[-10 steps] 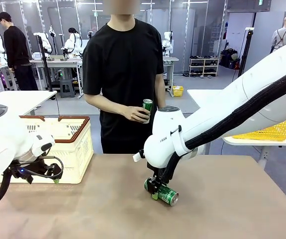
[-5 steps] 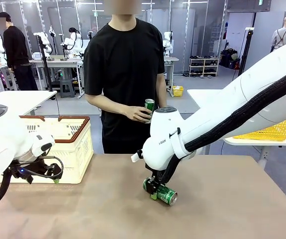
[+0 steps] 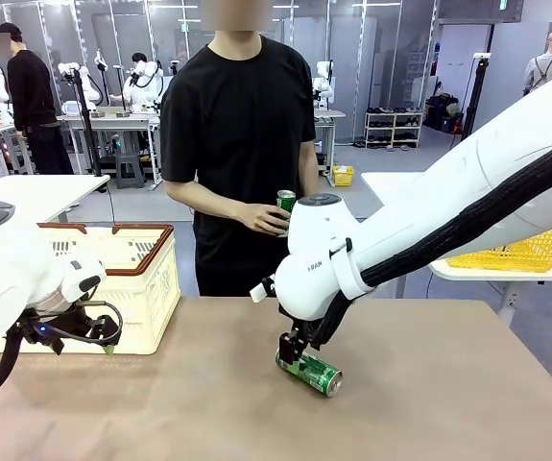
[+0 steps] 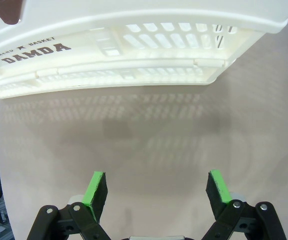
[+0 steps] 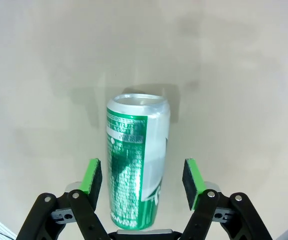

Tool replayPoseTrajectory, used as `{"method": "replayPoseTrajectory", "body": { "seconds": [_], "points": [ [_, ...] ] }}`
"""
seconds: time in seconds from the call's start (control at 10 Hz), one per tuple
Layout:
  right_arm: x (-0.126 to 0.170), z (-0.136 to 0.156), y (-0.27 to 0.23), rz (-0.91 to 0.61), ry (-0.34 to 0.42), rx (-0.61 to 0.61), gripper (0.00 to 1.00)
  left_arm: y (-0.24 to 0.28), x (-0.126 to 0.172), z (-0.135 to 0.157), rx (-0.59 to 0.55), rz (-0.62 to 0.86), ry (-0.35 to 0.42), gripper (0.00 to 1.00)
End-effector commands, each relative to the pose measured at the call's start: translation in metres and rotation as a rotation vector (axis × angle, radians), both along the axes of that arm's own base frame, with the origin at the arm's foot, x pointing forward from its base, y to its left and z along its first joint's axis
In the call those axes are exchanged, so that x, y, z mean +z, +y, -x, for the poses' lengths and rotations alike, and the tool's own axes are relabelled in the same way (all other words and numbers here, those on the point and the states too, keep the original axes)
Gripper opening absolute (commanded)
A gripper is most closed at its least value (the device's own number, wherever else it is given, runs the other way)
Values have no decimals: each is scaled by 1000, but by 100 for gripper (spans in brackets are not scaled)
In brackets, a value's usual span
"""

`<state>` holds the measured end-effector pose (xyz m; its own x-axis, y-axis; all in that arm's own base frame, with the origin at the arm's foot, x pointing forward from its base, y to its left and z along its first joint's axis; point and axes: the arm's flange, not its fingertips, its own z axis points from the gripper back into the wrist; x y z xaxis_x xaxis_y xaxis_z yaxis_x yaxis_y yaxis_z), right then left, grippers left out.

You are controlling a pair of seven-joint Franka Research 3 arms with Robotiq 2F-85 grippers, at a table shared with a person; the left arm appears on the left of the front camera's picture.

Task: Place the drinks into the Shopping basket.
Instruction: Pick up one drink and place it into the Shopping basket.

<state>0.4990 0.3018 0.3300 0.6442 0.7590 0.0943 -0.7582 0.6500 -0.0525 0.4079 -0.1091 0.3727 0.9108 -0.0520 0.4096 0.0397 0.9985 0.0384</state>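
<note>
a green drink can (image 3: 310, 374) lies on its side on the tan desk (image 3: 429, 403), near the middle and well apart from the shopping basket (image 3: 151, 288); in the right wrist view the can (image 5: 136, 170) points away from the camera, silver top at the far end, resting between the two green pads; the right gripper (image 3: 290, 348) hangs just over it, its fingers (image 5: 92, 176) partly spread with a narrow gap on each side of the can, so they straddle it without gripping; a second green can (image 3: 285, 203) is held upright in the hand (image 3: 264, 219) of a person in a black t-shirt standing at the far side of the desk; the cream basket with its brown rim sits at the desk's far left, and the left wrist view shows its slotted wall (image 4: 133, 55) printed "damda"; the left gripper (image 3: 106, 344) hovers low beside the basket, its fingers (image 4: 96, 187) spread wide over bare desk, holding nothing; a yellow mesh basket (image 3: 525, 252) rests on another table at the right.
</note>
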Motion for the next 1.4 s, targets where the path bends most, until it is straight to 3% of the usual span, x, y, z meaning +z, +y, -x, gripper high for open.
{"method": "replayPoseTrajectory", "body": {
  "seconds": [0.0, 0.3, 0.6, 1.0, 1.3],
  "points": [
    [15, 11, -9, 24, -32, -18, 81, 0, -1, 0, -10, -12, 3, 100],
    [49, 22, -48, 30, -41, 7, 81, 0, -1, 0, -10, -12, 3, 100],
    [75, 32, -121, -13, -51, -21, 81, 0, -1, 0, -10, -12, 3, 100],
    [90, 41, -231, -2, -86, -77, 81, 0, -1, 0, -10, -12, 3, 100],
    [89, 50, -285, 24, -73, -66, 81, 0, -1, 0, -10, -12, 3, 100]
  ]
}}
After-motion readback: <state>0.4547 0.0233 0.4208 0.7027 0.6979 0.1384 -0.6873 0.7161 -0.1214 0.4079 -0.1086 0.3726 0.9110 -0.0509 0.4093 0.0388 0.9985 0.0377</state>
